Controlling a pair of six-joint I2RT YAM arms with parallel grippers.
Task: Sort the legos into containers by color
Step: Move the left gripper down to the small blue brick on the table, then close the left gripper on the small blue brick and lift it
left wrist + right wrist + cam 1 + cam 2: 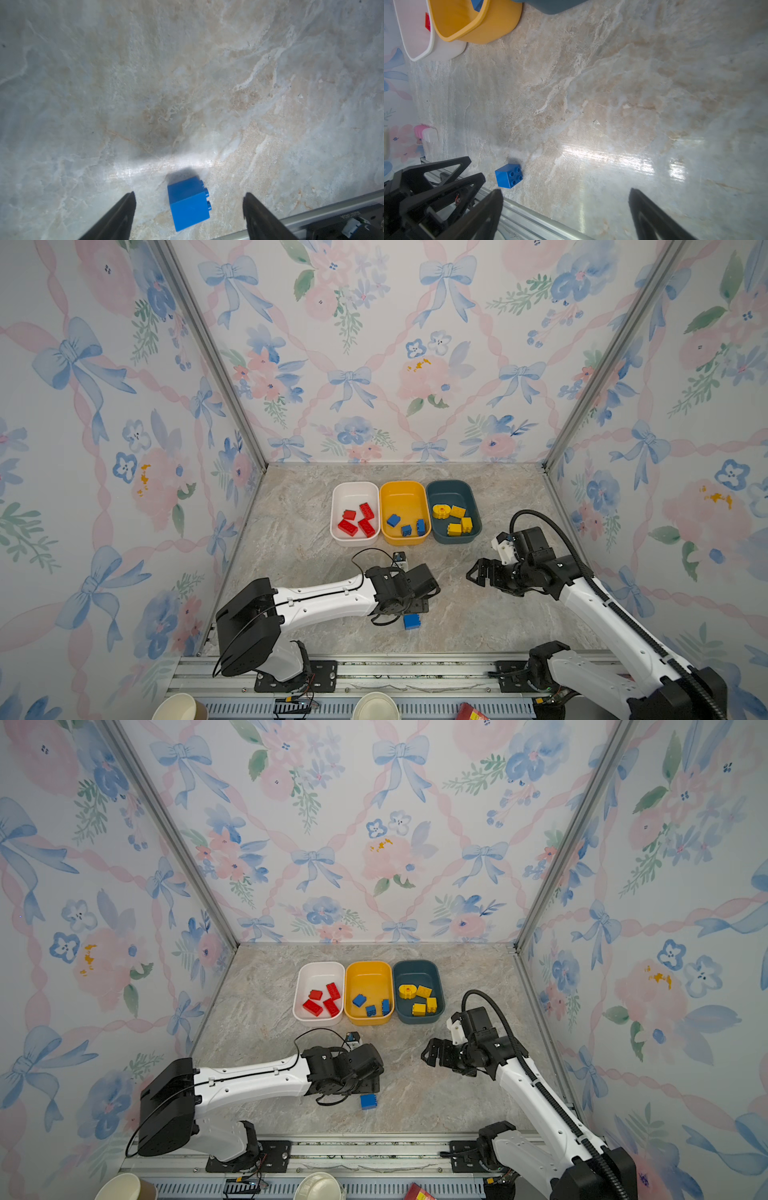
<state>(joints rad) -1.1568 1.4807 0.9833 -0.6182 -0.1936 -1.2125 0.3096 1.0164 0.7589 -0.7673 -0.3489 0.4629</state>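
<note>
On the tabletop (299, 531), a blue brick (188, 204) is being framed, untouched, by the parted jaws of the left gripper (189, 193). The right gripper (565, 190) is being held wide open, empty. Other legos (348, 526) are being contained in the white tub (355, 493), yellow tub (403, 497) and teal tub (451, 493).

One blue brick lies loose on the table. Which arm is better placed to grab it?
Left. The left claw hangs open at the blue brick, which sits between its jaws in the wrist view. The right claw, also open, stands farther off.
</note>
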